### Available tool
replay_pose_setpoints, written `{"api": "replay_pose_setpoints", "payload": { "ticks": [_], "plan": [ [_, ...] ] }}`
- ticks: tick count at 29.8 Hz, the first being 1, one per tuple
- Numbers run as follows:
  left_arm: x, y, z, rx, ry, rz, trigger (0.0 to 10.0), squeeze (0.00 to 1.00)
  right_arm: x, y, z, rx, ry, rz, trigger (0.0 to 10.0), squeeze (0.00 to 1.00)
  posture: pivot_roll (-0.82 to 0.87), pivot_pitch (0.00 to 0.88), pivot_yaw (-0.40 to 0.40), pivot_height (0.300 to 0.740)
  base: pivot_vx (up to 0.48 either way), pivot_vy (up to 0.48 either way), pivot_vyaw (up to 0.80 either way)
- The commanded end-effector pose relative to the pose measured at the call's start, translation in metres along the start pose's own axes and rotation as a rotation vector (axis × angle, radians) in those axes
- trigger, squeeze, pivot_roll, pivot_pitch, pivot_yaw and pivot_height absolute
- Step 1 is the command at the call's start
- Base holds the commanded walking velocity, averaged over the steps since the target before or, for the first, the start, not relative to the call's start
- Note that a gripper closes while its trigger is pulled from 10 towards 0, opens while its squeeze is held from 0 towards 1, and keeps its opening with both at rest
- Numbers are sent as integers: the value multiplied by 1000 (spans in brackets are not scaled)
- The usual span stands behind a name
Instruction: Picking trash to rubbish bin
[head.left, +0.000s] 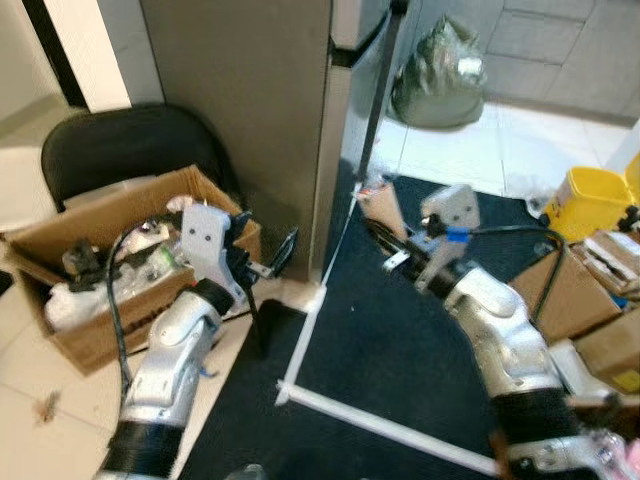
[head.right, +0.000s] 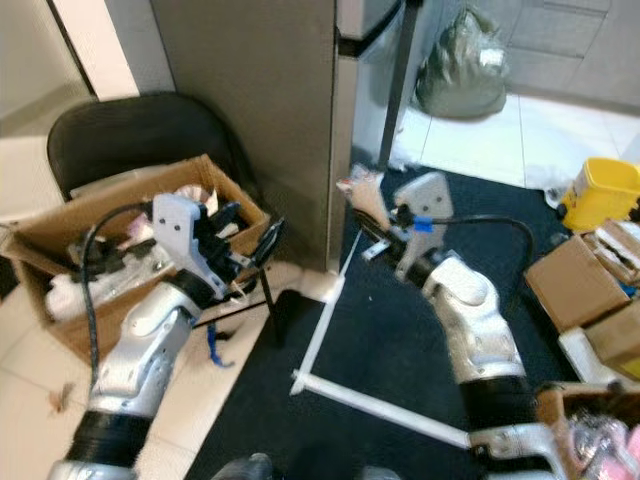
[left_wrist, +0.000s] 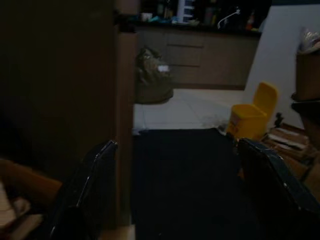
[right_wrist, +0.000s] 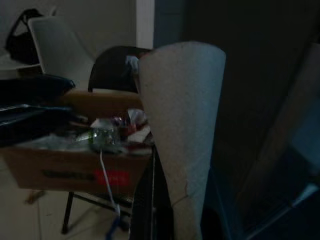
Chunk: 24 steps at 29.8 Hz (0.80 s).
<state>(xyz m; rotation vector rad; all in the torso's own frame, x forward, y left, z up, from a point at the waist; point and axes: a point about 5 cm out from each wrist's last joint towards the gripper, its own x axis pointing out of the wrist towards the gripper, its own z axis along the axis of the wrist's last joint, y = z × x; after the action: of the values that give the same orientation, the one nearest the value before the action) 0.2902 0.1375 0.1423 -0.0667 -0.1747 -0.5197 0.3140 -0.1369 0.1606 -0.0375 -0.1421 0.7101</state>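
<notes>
My right gripper is shut on a beige cone-shaped piece of cardboard, held up over the dark mat beside the grey cabinet. In the right wrist view the cardboard cone stands upright between the fingers. My left gripper is open with nothing between its fingers, just right of an open cardboard box. That box holds several pieces of trash and rests against a black chair. The cone is about a forearm's length to the right of the box.
A tall grey cabinet stands between the arms. A yellow bin and more cardboard boxes are at the right. A full grey rubbish bag lies on the white tiles behind. White tape edges the dark mat.
</notes>
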Motion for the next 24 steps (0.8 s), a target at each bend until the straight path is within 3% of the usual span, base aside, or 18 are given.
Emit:
{"api": "replay_pose_setpoints", "payload": {
  "ticks": [1, 21, 24],
  "plan": [
    [-1, 0, 1, 15, 4, -4, 10000, 0, 0, -1, 1, -31, 8, 11, 10000, 0, -8, 0, -32, 740, 472, 0, 800],
    [-1, 1, 0, 24, 16, -8, 10000, 0, 0, -2, 1, -47, 10, 3, 10000, 0, -4, 0, -28, 740, 472, 0, 800],
    [-2, 1, 0, 26, 19, -7, 10000, 0, 1, -4, 3, -57, 10, -2, 10000, 0, -1, 0, -30, 740, 472, 0, 0]
  ]
}}
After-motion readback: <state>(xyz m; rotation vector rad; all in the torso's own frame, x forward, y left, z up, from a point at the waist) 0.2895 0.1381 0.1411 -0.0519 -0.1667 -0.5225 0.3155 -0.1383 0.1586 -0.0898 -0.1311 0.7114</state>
